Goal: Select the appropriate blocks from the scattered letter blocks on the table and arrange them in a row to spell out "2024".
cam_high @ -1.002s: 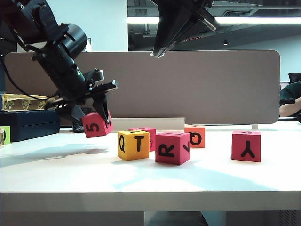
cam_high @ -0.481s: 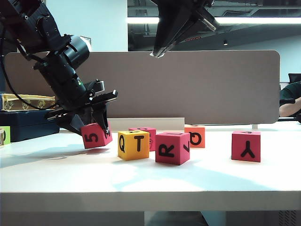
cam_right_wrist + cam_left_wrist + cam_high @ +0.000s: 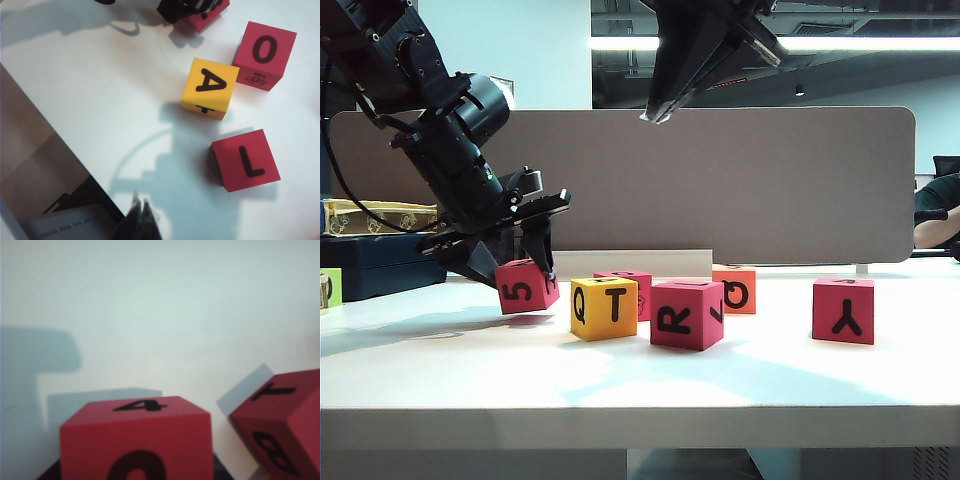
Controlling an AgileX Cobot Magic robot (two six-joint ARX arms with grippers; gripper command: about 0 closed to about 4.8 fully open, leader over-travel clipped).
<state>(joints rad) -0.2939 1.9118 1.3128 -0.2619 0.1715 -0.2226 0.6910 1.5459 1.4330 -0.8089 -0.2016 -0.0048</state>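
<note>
My left gripper (image 3: pixel 527 258) reaches down at the left of the table (image 3: pixel 440 370), part open around a tilted pinkish-red cube marked "5" (image 3: pixel 526 286) whose lower edge is at the tabletop. In the left wrist view that cube (image 3: pixel 135 440) fills the space between the jaws, with a "4" on top. To its right stand the yellow Q/T cube (image 3: pixel 604 308), a pinkish-red cube (image 3: pixel 638 284) behind it, the pinkish-red R cube (image 3: pixel 687 314), the orange Q cube (image 3: pixel 734 290) and the pinkish-red Y cube (image 3: pixel 843 310). My right gripper (image 3: pixel 656 114) hangs shut high above the cubes, holding nothing.
A beige partition (image 3: pixel 740 180) closes off the back of the table. Dark boxes (image 3: pixel 380 265) lie at the far left. The thick front edge (image 3: pixel 640 425) runs across the near side. In the left wrist view another pinkish-red cube (image 3: pixel 285 425) sits close beside the one between the jaws.
The left arm has come down and lowered the "5" cube from above the table to its surface, a little nearer the yellow cube. The right arm has not moved.
</note>
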